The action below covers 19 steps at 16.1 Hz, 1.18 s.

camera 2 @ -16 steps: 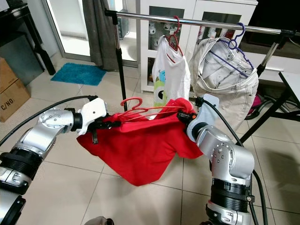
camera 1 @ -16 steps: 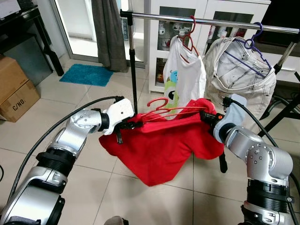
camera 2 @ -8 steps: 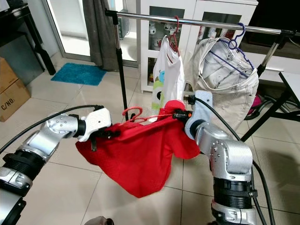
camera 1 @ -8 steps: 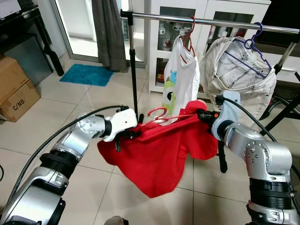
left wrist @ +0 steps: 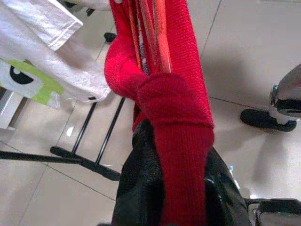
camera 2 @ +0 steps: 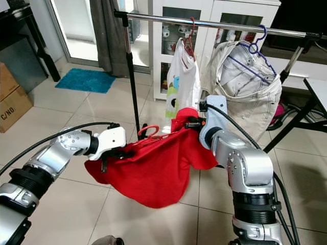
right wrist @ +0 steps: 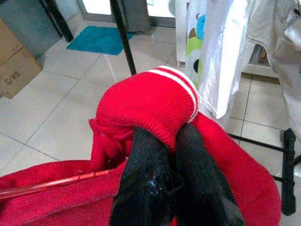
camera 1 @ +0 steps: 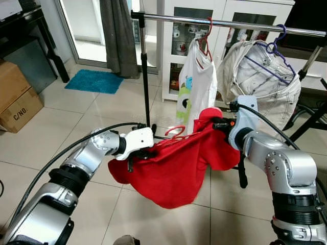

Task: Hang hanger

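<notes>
One red hanger (camera 1: 176, 133) with a red sweater (camera 1: 173, 168) hangs between my end effectors, below the rail (camera 1: 225, 22). My left end effector (camera 1: 137, 154) and right end effector (camera 1: 217, 124) each clamp one sweater shoulder.

- A white T-shirt with a green cartoon print (camera 1: 200, 76) is hanging from a red hanger on the rail.
- A pale beige garment (camera 1: 265, 76) is hanging beside it on a purple hanger.
- A small blue shaggy mat (camera 1: 95, 81) is lying on the tiled floor near a dark grey curtain (camera 1: 118, 35).
- A brown cardboard box (camera 1: 16, 99) is sitting at the left.
- A white glass-door cabinet (camera 1: 225, 13) is standing behind the clothes.
</notes>
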Available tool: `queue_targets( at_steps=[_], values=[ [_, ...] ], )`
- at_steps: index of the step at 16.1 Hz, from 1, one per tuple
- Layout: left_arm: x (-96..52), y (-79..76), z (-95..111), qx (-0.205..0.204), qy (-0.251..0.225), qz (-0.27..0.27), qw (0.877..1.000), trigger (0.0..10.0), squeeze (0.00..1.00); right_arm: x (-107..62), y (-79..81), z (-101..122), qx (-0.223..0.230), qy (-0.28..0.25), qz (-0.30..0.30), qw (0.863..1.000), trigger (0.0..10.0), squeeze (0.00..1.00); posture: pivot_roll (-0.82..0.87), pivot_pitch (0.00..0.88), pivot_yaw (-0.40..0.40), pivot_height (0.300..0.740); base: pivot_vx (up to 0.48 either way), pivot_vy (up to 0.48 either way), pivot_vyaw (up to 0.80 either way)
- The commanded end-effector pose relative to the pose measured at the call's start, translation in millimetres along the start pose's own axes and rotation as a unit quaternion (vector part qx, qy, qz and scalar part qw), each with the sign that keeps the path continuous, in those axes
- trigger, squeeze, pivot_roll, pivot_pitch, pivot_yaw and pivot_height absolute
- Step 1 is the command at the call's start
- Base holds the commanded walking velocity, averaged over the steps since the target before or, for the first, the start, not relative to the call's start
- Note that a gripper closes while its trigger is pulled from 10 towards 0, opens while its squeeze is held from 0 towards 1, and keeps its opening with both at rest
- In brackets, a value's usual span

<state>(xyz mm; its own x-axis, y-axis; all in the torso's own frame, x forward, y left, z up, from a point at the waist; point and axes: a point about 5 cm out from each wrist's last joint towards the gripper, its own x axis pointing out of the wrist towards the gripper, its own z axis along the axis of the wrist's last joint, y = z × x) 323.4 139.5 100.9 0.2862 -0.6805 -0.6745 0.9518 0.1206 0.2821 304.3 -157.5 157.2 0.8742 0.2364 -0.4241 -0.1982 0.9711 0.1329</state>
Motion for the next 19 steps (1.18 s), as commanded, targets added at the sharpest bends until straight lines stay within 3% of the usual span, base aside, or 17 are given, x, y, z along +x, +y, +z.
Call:
queue_targets(
  at_steps=[1, 2, 3, 4, 9, 12, 14, 17, 18, 19],
  values=[
    [1.4, -7.5, -6.5, 0.004, 0.014, -0.024, 1.000, 0.0, 0.00, -6.8, 0.9, 21.0, -0.025, -0.046, -0.003, 0.999, 2.3, 0.00, -0.12, 0.000, -0.016, 0.740, 0.000, 0.000, 0.00],
    [1.1, -12.0, -0.7, 0.030, -0.005, -0.044, 0.999, 0.0, 0.00, -6.5, 12.3, 14.6, -0.062, -0.022, 0.041, 0.997, 10.0, 0.22, -0.11, 0.000, -0.017, 0.740, 0.000, 0.000, 0.00],
    [0.6, -12.5, 0.9, 0.036, -0.010, -0.046, 0.998, 0.0, 0.00, -6.7, 14.0, 12.8, -0.068, -0.017, 0.050, 0.996, 10.0, 0.22, -0.11, 0.000, -0.017, 0.740, 0.000, 0.000, 0.00],
    [-1.1, -12.1, 1.9, 0.040, -0.012, -0.046, 0.998, 0.0, 0.00, -7.1, 14.7, 10.5, -0.073, -0.013, 0.058, 0.996, 10.0, 1.00, -0.11, 0.000, -0.017, 0.740, 0.000, 0.000, 0.00],
    [-9.2, -7.7, -6.2, 0.030, 0.007, -0.038, 0.999, 0.0, 0.00, -15.3, 12.6, 13.5, -0.095, -0.007, 0.115, 0.989, 10.0, 1.00, -0.12, 0.000, -0.013, 0.740, 0.000, 0.000, 0.00],
    [-19.5, -0.7, -9.2, 0.026, 0.000, -0.027, 0.999, 0.0, 0.00, -24.1, -1.4, 20.9, -0.156, -0.017, 0.144, 0.977, 10.0, 1.00, -0.12, 0.000, -0.006, 0.740, 0.000, 0.000, 0.00],
    [-30.3, 1.4, -5.3, 0.034, -0.032, -0.035, 0.998, 0.0, 0.00, -37.1, -14.1, 24.4, -0.232, -0.030, 0.180, 0.955, 10.0, 1.00, -0.12, 0.000, -0.007, 0.740, 0.000, 0.000, 0.00],
    [-35.6, 0.5, 0.5, 0.043, -0.060, -0.050, 0.996, 0.0, 0.00, -47.2, -6.5, 17.1, -0.296, -0.017, 0.253, 0.921, 10.0, 1.00, -0.12, 0.000, -0.009, 0.740, 0.000, 0.000, 0.00],
    [-37.0, 0.1, 3.3, 0.049, -0.068, -0.057, 0.995, 0.0, 0.00, -48.2, -0.9, 12.2, -0.314, -0.007, 0.279, 0.907, 10.0, 0.95, -0.12, 0.000, -0.012, 0.740, 0.000, 0.000, 0.00],
    [-38.3, -0.5, 9.4, 0.060, -0.082, -0.070, 0.992, 0.0, 0.00, -45.2, 12.1, 2.9, -0.334, 0.007, 0.321, 0.886, 10.0, 0.33, -0.12, 0.000, -0.014, 0.740, 0.000, 0.000, 0.00]
  ],
)
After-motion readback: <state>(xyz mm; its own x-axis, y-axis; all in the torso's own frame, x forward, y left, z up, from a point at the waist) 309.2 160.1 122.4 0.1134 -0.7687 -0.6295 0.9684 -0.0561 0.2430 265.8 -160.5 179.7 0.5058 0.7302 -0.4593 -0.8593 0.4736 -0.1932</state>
